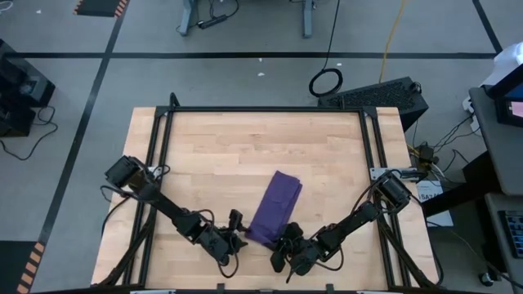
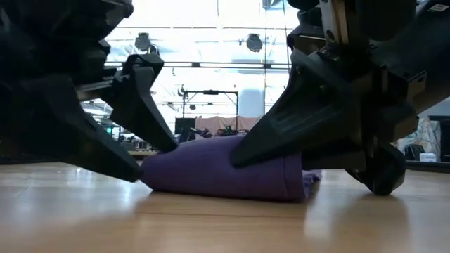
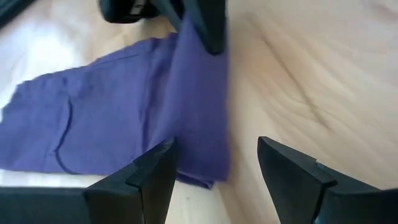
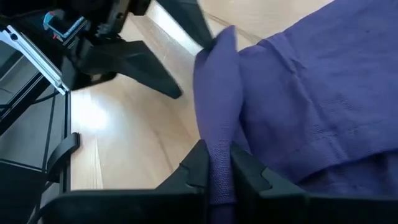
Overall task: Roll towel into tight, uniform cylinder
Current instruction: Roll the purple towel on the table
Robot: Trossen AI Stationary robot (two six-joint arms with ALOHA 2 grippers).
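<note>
Wooden table (image 1: 245,139), bare around a folded purple towel (image 1: 274,207) lying long and flat toward its near edge. Right gripper (image 4: 216,163) pinched narrow on the towel's raised near fold, cloth between both fingers. Left gripper (image 3: 216,163) spread wide at the same end, towel corner just inside one finger (image 3: 155,171), unheld.

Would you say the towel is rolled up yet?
Not yet: the towel lies as a flat folded strip, only its near end pinched up.
</note>
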